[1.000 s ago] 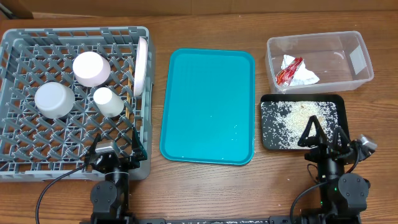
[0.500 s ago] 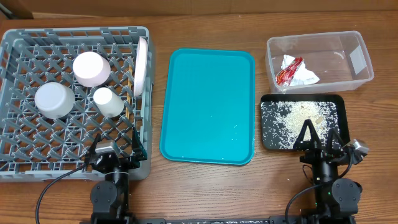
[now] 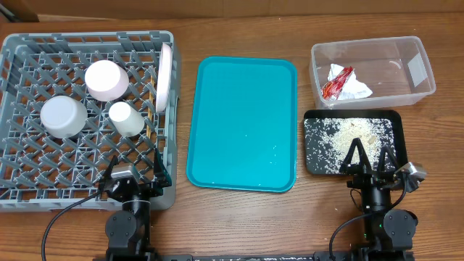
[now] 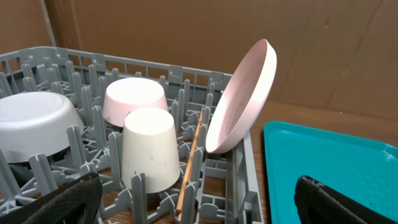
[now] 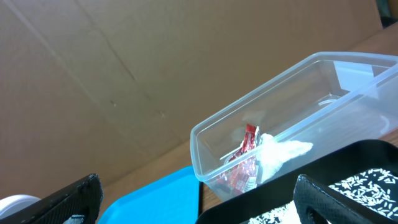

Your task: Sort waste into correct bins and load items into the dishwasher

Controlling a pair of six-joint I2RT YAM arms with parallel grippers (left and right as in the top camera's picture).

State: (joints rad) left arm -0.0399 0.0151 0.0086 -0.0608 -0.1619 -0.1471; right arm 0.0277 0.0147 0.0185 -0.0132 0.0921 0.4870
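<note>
Table (image 3: 181,217): brown wood.
Dish rack (image 3: 22,181): bowls (image 3: 106,78) and cup (image 3: 125,117) upturned, plate (image 3: 165,76) on edge, presumably to drain.
Clear tub (image 3: 428,80): held wrapper (image 3: 337,81) and tissue (image 3: 357,89).
Black tray (image 3: 313,168): held grains (image 3: 348,134).
Left gripper (image 3: 136,172), right gripper (image 3: 370,154): both spread wide, empty.

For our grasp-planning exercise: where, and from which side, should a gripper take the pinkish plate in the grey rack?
Take the pinkish plate by its upper rim, from above, one finger on each face. It stands on edge in the rack, tilted toward the right wall, so that thin top edge is free; the cup and rack posts crowd its lower half.
</note>
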